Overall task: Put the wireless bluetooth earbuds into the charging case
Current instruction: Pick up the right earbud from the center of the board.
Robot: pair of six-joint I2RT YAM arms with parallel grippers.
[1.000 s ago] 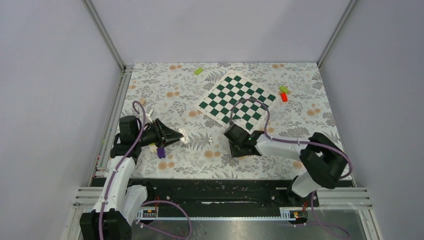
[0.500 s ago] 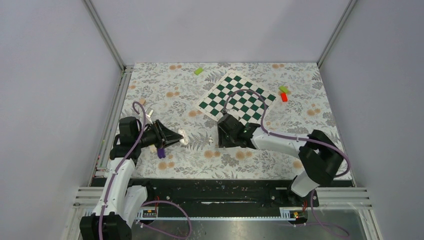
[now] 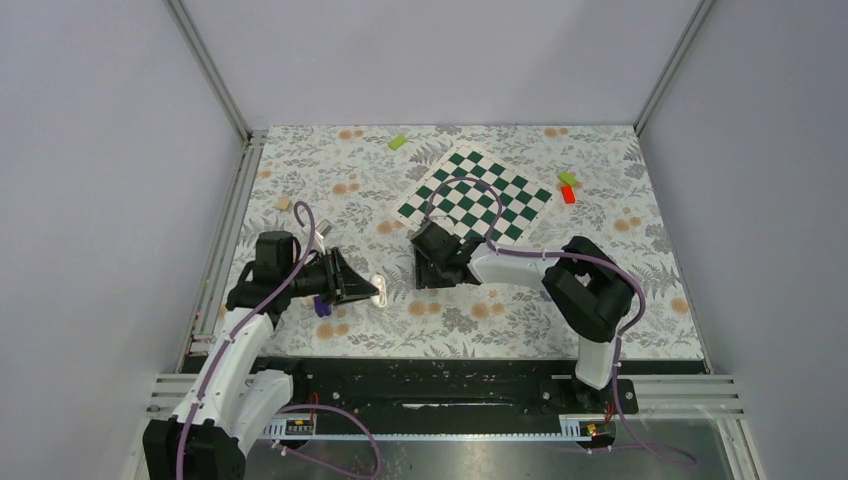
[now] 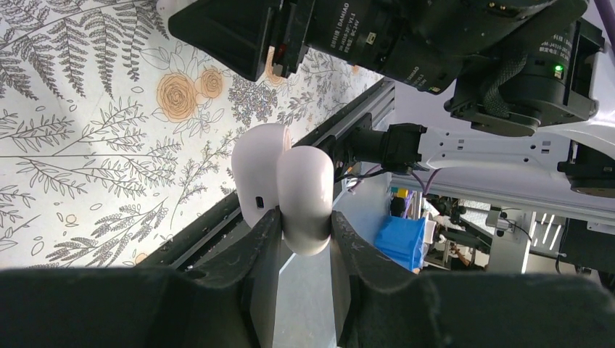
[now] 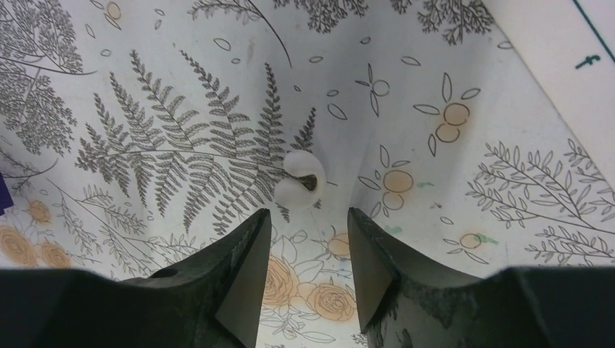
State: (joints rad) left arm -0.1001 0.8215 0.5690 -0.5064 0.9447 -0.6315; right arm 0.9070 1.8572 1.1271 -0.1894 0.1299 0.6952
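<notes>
One earbud (image 5: 300, 178) is seen lying on the floral mat (image 5: 145, 109), just ahead of the right gripper (image 5: 308, 214), whose jaws stand parted and empty. The bud is in line with the gap, its long axis set slightly oblique to it, so the right arm is judged the nearer. The charging case (image 4: 290, 185) is clamped in the left gripper (image 4: 303, 215), off to the left. The bud is shown only by the right wrist view; from above it cannot be made out, and no second bud is found.

The charging case (image 4: 304, 185) sits between the left claw's (image 4: 303, 217) fingers, over the bench's (image 3: 640, 250) left half. One earbud (image 5: 301, 177) lies on the bench just before the right claw (image 5: 308, 217), the chessboard (image 3: 475, 195) behind that claw.
</notes>
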